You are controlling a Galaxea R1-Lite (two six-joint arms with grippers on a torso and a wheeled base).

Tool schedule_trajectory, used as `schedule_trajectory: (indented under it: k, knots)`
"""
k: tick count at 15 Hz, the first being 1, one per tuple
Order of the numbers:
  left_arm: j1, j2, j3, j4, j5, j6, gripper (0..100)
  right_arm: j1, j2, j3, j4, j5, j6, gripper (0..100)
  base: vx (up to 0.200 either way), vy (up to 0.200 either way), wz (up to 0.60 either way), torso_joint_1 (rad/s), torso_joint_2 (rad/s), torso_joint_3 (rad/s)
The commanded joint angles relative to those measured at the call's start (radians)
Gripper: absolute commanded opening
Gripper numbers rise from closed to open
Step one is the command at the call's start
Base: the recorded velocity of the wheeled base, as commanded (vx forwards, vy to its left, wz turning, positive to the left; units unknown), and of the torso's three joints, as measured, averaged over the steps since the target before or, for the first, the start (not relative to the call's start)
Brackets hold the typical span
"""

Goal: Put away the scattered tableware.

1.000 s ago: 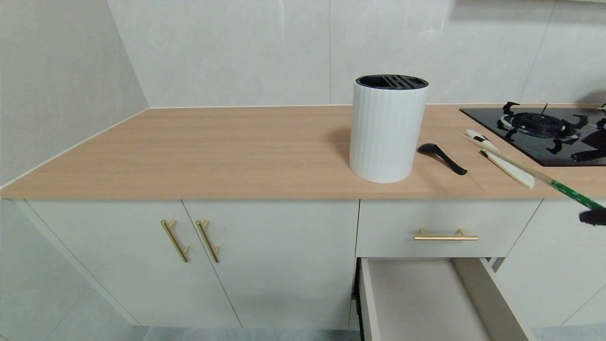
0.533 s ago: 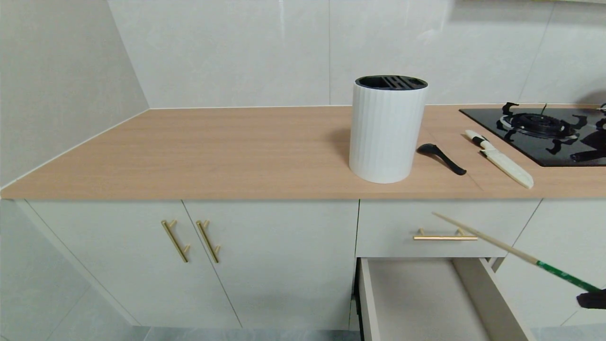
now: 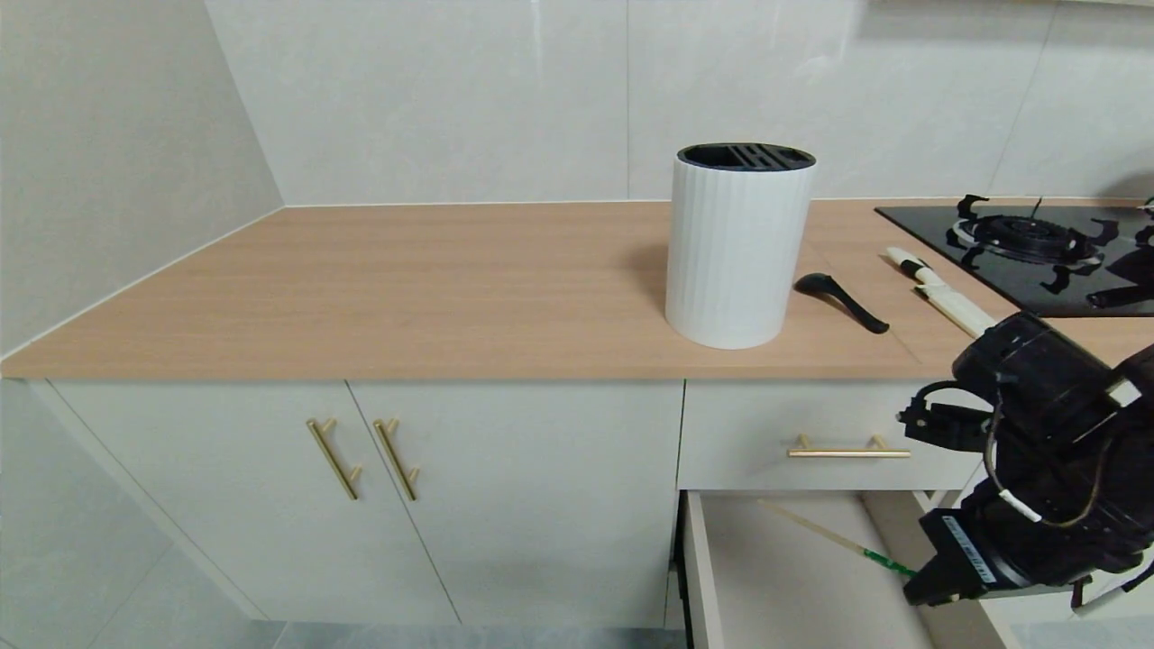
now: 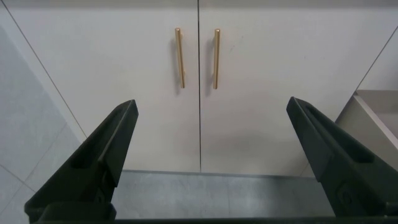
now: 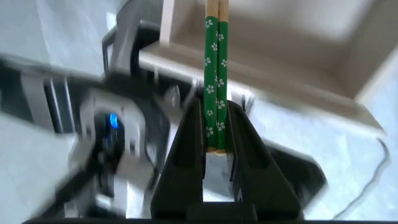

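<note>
The right gripper is clamping a pair of chopsticks between its two black fingers, which are nearly pressed together. It is holding them by their green, flower-patterned ends. The bare wooden tips are pointing into the open drawer, toward about 10 o'clock from the gripper in the head view. I cannot tell if the tips are touching the drawer floor. This drawer is standing pulled out under the wooden counter, at about 6 o'clock from the white ribbed holder.

The holder is standing upright on the counter. A black spoon is lying just beside it at 3 o'clock, not touching it. A knife with a pale blade is lying at 3 o'clock from the spoon, and the right arm is partly hiding its blade. The black gas stove is sitting at about 2 o'clock from the knife.

The left gripper is hanging with its fingers spread wide and is holding nothing. It is facing the two cabinet doors with gold handles.
</note>
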Motion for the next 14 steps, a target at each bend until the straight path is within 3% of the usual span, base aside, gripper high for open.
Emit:
schedule_trajectory:
  k: [1,6,14]
  knots:
    - [0.0,0.001,0.0,0.0,0.0,0.0,100,0.014,0.082,0.028,-0.026,-0.001,0.039,0,0.0,0.0,0.0,0.0,0.0,0.0]
    - [0.0,0.001,0.0,0.0,0.0,0.0,100,0.037,0.148,0.025,-0.081,-0.004,0.07,0,0.0,0.0,0.0,-0.007,0.02,0.017]
    - [0.0,0.001,0.0,0.0,0.0,0.0,100,0.05,0.162,0.052,-0.159,-0.031,0.109,0,0.0,0.0,0.0,-0.141,0.42,0.266]
